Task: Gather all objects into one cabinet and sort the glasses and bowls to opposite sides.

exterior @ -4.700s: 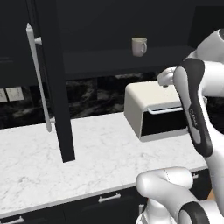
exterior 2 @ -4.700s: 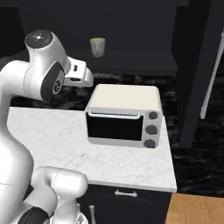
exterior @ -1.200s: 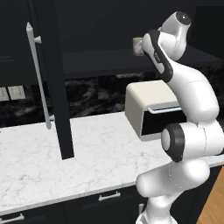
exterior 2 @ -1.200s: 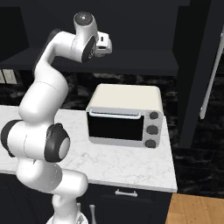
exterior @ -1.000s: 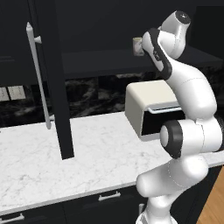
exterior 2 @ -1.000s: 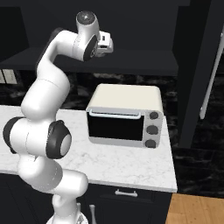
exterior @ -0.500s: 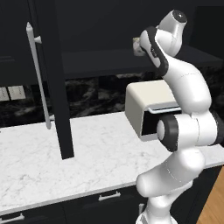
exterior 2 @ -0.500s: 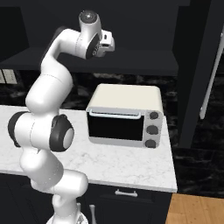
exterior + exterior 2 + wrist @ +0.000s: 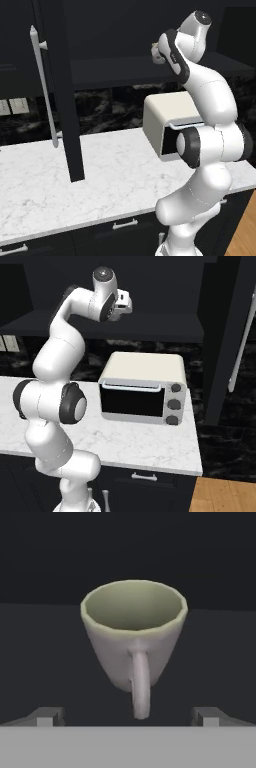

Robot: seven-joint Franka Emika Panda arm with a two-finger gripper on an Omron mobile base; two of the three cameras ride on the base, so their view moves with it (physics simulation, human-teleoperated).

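Cup-grabbing is the step going on right now. The grey-beige cup (image 9: 133,641) stands on the dark shelf (image 9: 115,70) of the black cabinet (image 9: 60,90), whose tall door with the long pale handle (image 9: 44,90) hangs open. In the hand view the cup sits right in front, with its handle pointing toward the camera and its mouth facing up. The gripper (image 9: 127,716) has its two fingers spread wide apart, one on each side of the cup, and they do not touch it yet. In the left base view the cup (image 9: 156,52) peeks out just past the arm, up high above the toaster oven (image 9: 142,387) that sits on the white counter (image 9: 110,185).

The cup looks well lined up between the fingers. Next, I think the hand needs to slide forward a little more so the fingers go around the cup's body. The cup handle is in the middle, so the fingers should pass on both sides of it. Then they can squeeze shut and lift. The cup is narrower at the bottom, so a grip too low may slip.
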